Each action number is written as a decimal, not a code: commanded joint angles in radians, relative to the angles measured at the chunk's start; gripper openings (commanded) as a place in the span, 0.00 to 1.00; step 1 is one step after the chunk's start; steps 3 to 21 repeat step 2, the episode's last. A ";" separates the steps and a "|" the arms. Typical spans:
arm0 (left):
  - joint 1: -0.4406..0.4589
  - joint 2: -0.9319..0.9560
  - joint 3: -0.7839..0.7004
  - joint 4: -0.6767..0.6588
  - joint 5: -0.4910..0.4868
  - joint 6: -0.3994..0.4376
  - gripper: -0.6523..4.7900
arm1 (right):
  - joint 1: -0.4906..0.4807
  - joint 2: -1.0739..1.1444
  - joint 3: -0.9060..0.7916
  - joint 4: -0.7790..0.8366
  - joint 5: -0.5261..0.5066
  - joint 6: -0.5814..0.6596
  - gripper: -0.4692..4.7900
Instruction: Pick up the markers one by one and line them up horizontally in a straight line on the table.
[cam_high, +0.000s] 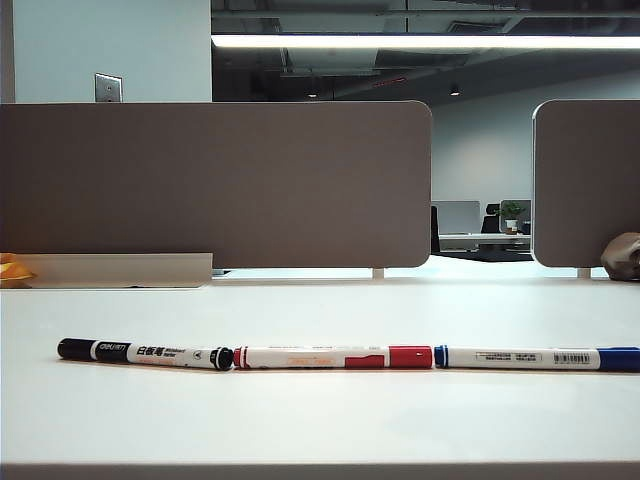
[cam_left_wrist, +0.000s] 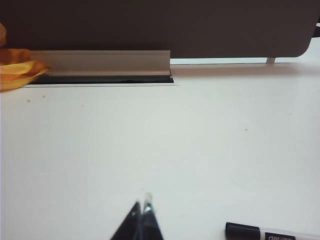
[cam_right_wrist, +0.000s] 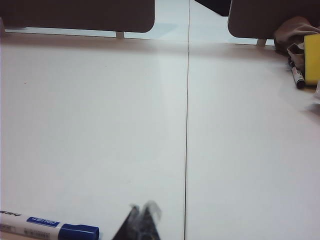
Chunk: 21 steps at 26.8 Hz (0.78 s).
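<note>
Three markers are lying end to end on the table (cam_high: 320, 420), near its front edge, making one nearly straight row running left to right: the black marker (cam_high: 145, 352) on the left, the red marker (cam_high: 333, 357) in the middle, the blue marker (cam_high: 538, 358) on the right. Each long axis is running across the scene; the black one is tilting very slightly, its left end a touch farther back. Ends are touching or almost touching where they meet.

Both grippers are sitting closed and holding nothing, fingertips pressed together. The left gripper (cam_left_wrist: 142, 210) is hovering just off the black marker's (cam_left_wrist: 272, 233) left cap end, the marker lying to its right. The right gripper (cam_right_wrist: 141, 212) is hovering just off the blue marker's (cam_right_wrist: 49, 228) cap end, the marker lying to its left. So the left arm is nearer the black one, the right arm nearer the blue, and the red is lying between them, out of both wrist views.

All three are slim white barrels with printed labels and coloured caps and tips. Judging by the row, the lining-up is looking done, with at most a small nudge to the black marker remaining
</note>
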 joint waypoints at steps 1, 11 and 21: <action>0.000 0.001 0.002 0.013 -0.003 -0.006 0.11 | 0.000 0.000 -0.007 0.013 0.004 0.003 0.08; 0.000 0.001 0.002 0.013 -0.003 -0.006 0.11 | 0.000 0.000 -0.007 0.013 0.004 0.003 0.08; 0.000 0.001 0.002 0.013 -0.003 -0.006 0.11 | 0.000 0.000 -0.007 0.013 0.004 0.003 0.08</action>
